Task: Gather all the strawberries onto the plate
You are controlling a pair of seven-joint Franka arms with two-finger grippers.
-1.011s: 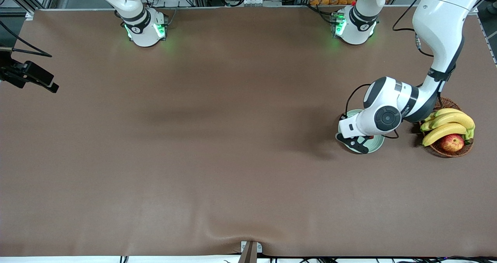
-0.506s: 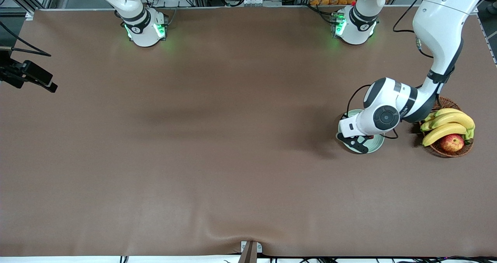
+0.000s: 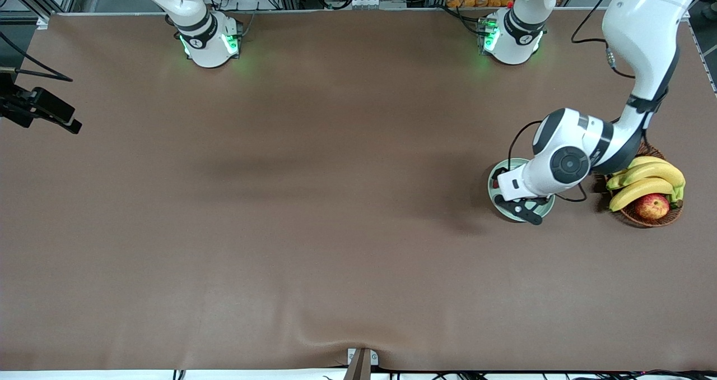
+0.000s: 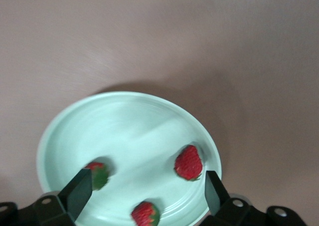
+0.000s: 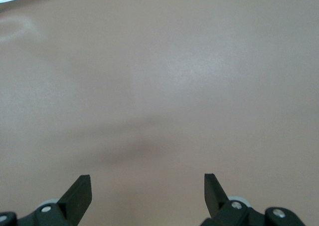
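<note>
The left end effector is hanging over the plate, its two dark fingers spread wide and gripping nothing. In the left wrist view all three strawberries are lying inside the pale mint-green dish: one strawberry is sitting close to the rim by one finger, a second strawberry is lying just beside the other finger with its green cap showing, and a third strawberry is sitting between the two fingers near the dish's edge. None of the berries is touching another, and none is touching a finger as far as the view shows.

In the front view the plate is resting on the brown surface toward the left arm's end of the table, mostly covered by the left arm's wrist and hand. Just beside it, closer to that end of the table, a brown wicker basket is holding a bunch of bananas and a red-yellow apple.

The right arm is waiting, with its dark gripper visible at the far left edge of the front view. The right end effector is hovering over bare brown surface, its fingers standing wide apart and carrying nothing.
</note>
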